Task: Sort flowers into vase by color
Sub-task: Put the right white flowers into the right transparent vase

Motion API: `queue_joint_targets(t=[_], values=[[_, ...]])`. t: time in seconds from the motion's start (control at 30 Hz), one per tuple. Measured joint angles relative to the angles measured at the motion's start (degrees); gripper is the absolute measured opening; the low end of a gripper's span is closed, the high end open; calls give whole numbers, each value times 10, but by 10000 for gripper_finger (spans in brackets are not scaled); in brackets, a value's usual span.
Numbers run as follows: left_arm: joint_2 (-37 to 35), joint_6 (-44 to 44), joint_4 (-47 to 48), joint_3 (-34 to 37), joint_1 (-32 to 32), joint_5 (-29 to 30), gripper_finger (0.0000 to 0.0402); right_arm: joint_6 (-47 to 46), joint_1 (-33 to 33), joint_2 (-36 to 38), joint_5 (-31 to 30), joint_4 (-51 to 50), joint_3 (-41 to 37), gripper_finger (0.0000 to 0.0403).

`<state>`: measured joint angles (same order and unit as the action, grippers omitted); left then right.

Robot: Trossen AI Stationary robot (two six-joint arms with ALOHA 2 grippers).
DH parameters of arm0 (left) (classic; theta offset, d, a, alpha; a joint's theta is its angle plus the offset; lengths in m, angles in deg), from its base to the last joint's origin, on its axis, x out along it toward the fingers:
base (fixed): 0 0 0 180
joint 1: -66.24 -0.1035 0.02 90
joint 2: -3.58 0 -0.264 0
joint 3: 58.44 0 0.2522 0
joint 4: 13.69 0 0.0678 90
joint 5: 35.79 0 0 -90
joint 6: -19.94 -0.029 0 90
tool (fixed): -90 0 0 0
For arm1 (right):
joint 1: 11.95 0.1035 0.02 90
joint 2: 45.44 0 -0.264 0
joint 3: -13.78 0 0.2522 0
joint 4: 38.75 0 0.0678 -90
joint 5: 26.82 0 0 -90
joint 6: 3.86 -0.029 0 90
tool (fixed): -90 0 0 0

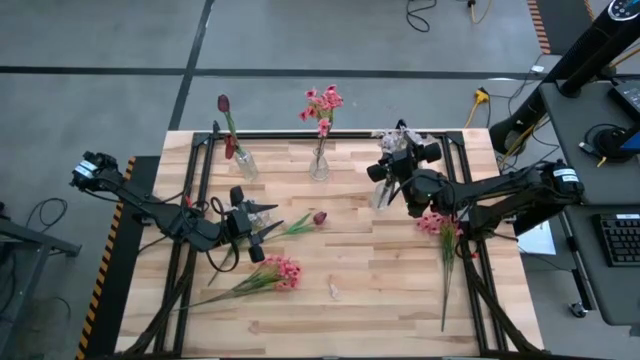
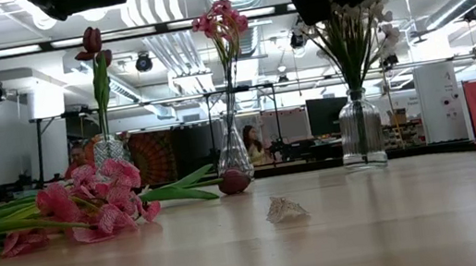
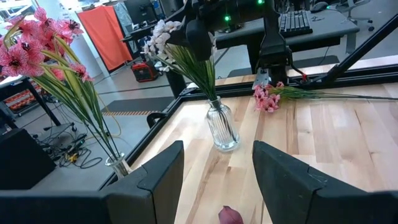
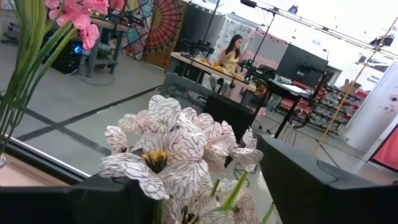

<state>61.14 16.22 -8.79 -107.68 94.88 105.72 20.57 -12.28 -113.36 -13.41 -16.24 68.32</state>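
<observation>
Three glass vases stand along the far side: the left one (image 1: 243,165) holds a dark red tulip (image 1: 223,103), the middle one (image 1: 319,165) holds pink blooms (image 1: 323,103), and the right one (image 1: 383,195) holds white sprays (image 1: 397,135). A dark red tulip (image 1: 319,217) lies on the table. My left gripper (image 1: 268,228) is open high above its stem, and the bud (image 3: 230,214) shows between the fingers. My right gripper (image 1: 392,160) is open above the right vase, its fingers on either side of the white blossoms (image 4: 168,149). My right gripper stands open and level around the heads of the white sprays (image 4: 155,158), whose stems go down into the right vase. I cannot tell whether the fingers touch the petals.
A pink flower bunch (image 1: 280,272) lies near the table's middle front, with its stem toward the left. Another pink bunch (image 1: 437,224) lies at the right, with its stem toward the near edge. A small pale scrap (image 1: 334,291) lies between them. A black frame edges the table.
</observation>
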Motion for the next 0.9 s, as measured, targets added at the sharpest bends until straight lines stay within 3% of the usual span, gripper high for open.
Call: queue_joint_targets(t=[0.3,0.9], values=[[0,0,0,0,0,0,175,-4,0,0,0,0,0,283],[0,0,0,0,0,0,175,40,34,0,0,0,55,313]])
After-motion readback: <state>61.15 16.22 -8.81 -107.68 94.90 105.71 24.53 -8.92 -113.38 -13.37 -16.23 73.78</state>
